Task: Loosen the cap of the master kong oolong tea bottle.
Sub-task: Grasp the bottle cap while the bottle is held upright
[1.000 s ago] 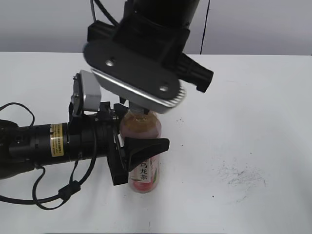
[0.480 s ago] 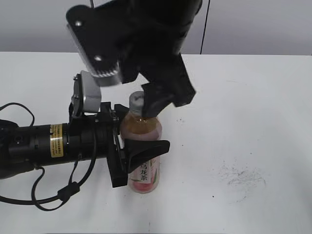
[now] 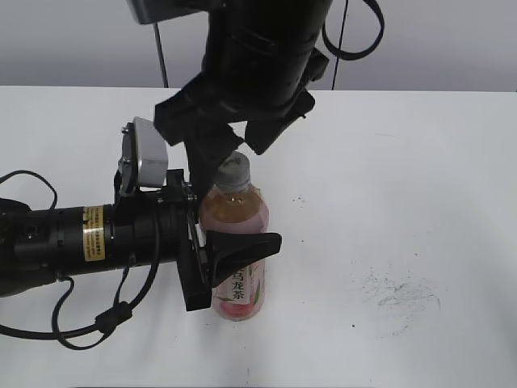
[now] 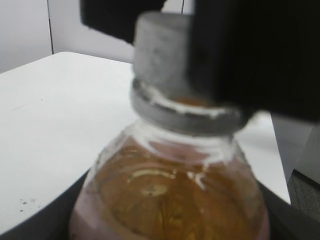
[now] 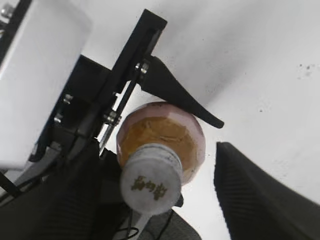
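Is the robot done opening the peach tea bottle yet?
Not yet. Done: the left gripper is clamped around the bottle, holding it upright on the table. In hand: the right gripper is down over the cap with its fingers open on either side. Left: squeeze and twist. The cap sits on the neck, and whether it is loose cannot be told.

Left arm: lies low and level, reaching in from the left | Left gripper [image 3: 230,259]: jaws closed on the master kong oolong tea bottle [image 3: 237,242], one finger [image 3: 242,242] across its front | Right arm: descends from above | Right gripper [image 5: 150,185]: jaws spread, fingers [image 5: 260,195] flanking the cap [image 5: 151,178], one just beside it, the other apart.
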Available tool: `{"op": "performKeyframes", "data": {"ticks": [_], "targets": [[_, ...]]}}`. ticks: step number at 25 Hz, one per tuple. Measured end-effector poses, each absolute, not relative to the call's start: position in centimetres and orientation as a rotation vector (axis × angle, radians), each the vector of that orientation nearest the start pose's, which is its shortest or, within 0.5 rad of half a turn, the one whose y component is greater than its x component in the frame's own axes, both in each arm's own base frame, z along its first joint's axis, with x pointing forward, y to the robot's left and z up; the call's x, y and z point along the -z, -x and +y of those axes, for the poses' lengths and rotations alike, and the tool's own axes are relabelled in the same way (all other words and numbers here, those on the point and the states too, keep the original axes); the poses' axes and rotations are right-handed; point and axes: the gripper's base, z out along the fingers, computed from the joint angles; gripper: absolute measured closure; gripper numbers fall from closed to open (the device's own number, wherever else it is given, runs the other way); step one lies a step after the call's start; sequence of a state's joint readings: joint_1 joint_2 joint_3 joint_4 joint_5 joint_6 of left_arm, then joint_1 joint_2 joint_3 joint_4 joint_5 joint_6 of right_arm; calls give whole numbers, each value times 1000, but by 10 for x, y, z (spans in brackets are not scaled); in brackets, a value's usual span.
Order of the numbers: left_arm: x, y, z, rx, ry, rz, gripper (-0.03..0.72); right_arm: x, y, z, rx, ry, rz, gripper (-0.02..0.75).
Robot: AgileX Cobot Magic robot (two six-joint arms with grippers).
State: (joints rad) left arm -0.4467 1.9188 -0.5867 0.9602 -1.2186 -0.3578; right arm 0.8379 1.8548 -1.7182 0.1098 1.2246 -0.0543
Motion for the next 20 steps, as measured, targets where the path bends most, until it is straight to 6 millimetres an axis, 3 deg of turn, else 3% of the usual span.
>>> {"op": "performKeyframes", "data": {"ticks": [6, 16, 20], "targets": [[-131, -232, -188, 1033, -1078, 1496, 243, -306, -256, 300, -347, 1107, 2685, 225], [-131, -232, -188, 1033, -1078, 1496, 243, -297, -254, 298, -330, 1102, 2723, 270], [-131, -232, -188, 1033, -1078, 1496, 243, -297, -254, 298, -330, 1102, 2724, 363]]}}
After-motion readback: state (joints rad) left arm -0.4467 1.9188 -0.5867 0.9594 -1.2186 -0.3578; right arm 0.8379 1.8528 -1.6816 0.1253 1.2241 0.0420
